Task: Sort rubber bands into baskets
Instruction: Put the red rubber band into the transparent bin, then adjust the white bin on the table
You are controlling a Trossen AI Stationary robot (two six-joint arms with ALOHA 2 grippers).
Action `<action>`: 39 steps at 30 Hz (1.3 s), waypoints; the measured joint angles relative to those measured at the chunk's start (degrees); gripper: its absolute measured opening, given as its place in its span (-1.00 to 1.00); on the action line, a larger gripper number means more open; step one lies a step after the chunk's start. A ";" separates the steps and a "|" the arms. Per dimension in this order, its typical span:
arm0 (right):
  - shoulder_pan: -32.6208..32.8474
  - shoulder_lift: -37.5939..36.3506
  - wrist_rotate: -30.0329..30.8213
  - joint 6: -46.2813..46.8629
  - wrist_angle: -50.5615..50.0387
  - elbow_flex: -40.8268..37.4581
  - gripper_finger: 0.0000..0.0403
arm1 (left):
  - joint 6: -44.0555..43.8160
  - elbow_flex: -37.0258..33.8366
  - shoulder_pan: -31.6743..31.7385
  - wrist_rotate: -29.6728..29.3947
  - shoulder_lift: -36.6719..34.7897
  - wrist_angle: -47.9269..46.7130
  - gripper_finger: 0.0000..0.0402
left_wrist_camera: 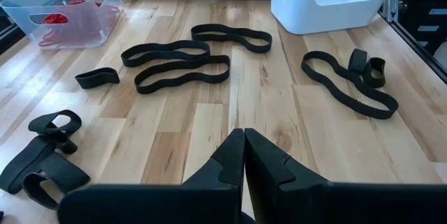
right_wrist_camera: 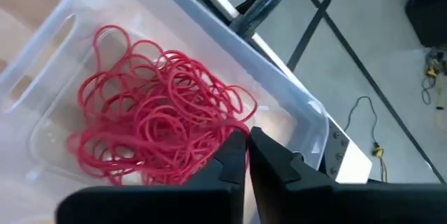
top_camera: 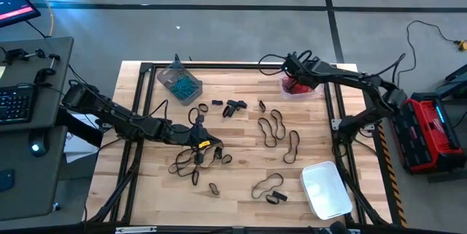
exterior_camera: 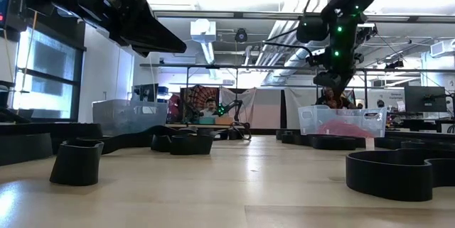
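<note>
Red bands point(right_wrist_camera: 157, 123) beneath right gripper point(right_wrist_camera: 247, 147)

A pale wooden counter point(top_camera: 241, 183) stands on a grey floor point(top_camera: 219, 15) crossed by dark lines. A keyboard point(top_camera: 14, 103) sits on a side desk, a red-and-black case point(top_camera: 430, 128) lies opposite. Beyond, ceiling ducts point(exterior_camera: 206, 36), a window point(exterior_camera: 43, 79) and a seated person point(exterior_camera: 209, 107) show.

No legible text — none anywhere.
</note>
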 joint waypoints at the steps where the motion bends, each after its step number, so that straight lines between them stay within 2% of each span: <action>1: 0.05 -0.02 -0.36 0.02 -0.61 0.31 -0.92 | 0.00 0.00 -0.01 0.00 0.00 0.00 -0.98; 6: 0.86 -0.02 -1.44 2.81 -3.54 3.82 -0.61 | -0.04 0.00 0.01 0.00 0.00 0.00 -0.98; 10: 1.54 -0.11 -8.92 2.79 -4.07 6.02 -0.46 | -0.04 0.00 -0.01 0.00 0.00 0.00 -0.98; 13: 3.44 -0.98 -11.45 4.16 -3.97 5.97 -0.55 | -0.11 0.00 0.00 0.00 0.00 -0.01 -0.98; 17: 8.81 -4.07 -14.43 6.24 -2.28 2.53 -0.91 | -1.60 0.00 -0.01 0.00 0.00 -0.02 -0.98; 19: 12.59 -6.53 -16.28 9.05 -0.93 0.05 -0.95 | -1.70 0.00 -0.01 0.00 0.00 -0.06 -0.98; 22: 20.57 -10.73 -18.22 14.77 -1.14 -2.95 -0.94 | -1.64 0.00 -0.01 0.00 0.00 -0.07 -0.98; 26: 36.07 -13.68 -21.40 24.30 -2.65 -4.24 -0.99 | -1.62 0.00 0.01 0.00 0.00 -0.06 -0.98; 33: 64.29 -12.16 -20.76 39.43 -0.79 -3.28 -1.00 | -1.60 0.00 0.00 0.00 0.00 -0.04 -0.98; 39: 80.21 -8.94 -20.95 60.11 -0.50 -3.28 -1.00 | -1.53 0.00 0.01 0.00 0.00 -0.04 -0.98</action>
